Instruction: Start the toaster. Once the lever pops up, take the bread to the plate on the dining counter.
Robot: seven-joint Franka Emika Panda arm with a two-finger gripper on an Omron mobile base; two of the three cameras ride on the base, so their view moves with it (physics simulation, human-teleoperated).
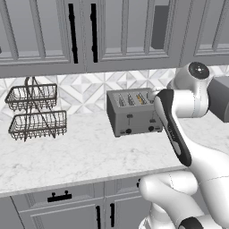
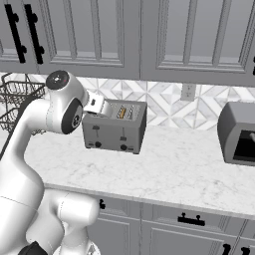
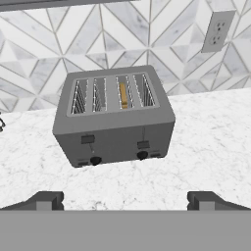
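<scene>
Gripper point(image 3: 125, 200) hovers near the toaster point(image 3: 115, 117), fingers wide and empty. Bread point(image 3: 123, 94) sits right of centre; pressing the left lever point(image 3: 87, 139) would likely toast nothing.

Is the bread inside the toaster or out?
Inside: the bread stands in a slot of the toaster, third from the left in the hand view.

grey toaster point(image 3: 115, 128), tan bread point(image 3: 123, 95).
</scene>
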